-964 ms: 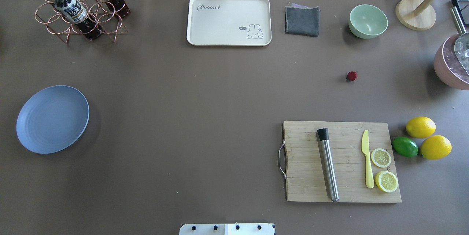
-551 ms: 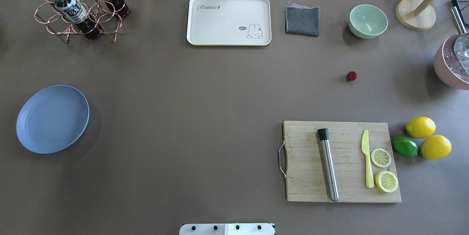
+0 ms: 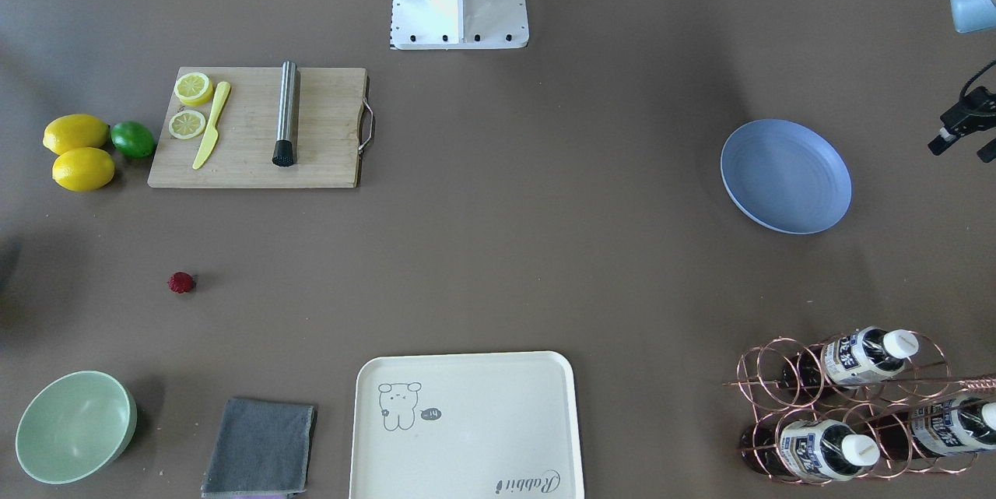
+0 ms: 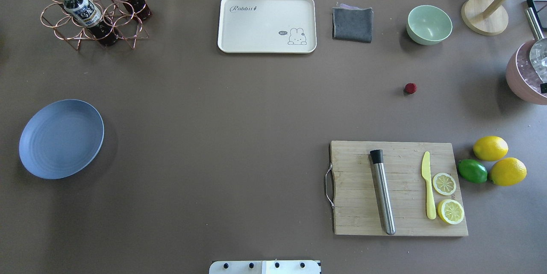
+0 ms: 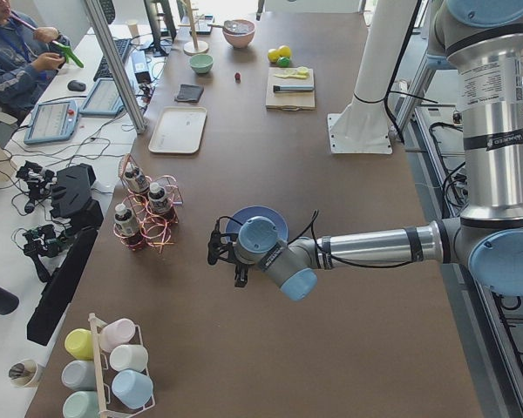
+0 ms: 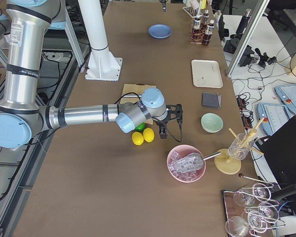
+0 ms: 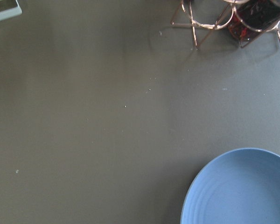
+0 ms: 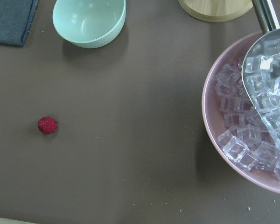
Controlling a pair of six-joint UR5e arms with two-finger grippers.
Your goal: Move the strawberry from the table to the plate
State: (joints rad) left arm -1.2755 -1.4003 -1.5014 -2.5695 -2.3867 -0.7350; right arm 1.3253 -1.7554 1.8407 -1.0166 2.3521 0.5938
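- Nearest the robot, the cutting board (image 4: 354,188) lies on the bench (image 4: 213,116), right side.
- Beyond it the strawberry (image 4: 410,89) sits on bare bench, well apart from the plate (image 4: 61,139) far left.
- The left hand (image 5: 214,247) hovers near the plate, the right hand (image 6: 172,116) near the ice bowl (image 4: 515,77) — both are wide open.

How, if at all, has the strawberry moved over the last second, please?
No. The strawberry keeps its spot on the table, between the green bowl and the cutting board.

The strawberry (image 4: 410,88) lies on the table (image 4: 213,116), far from plate (image 4: 61,138), perhaps nearest the bowl (image 4: 429,25).
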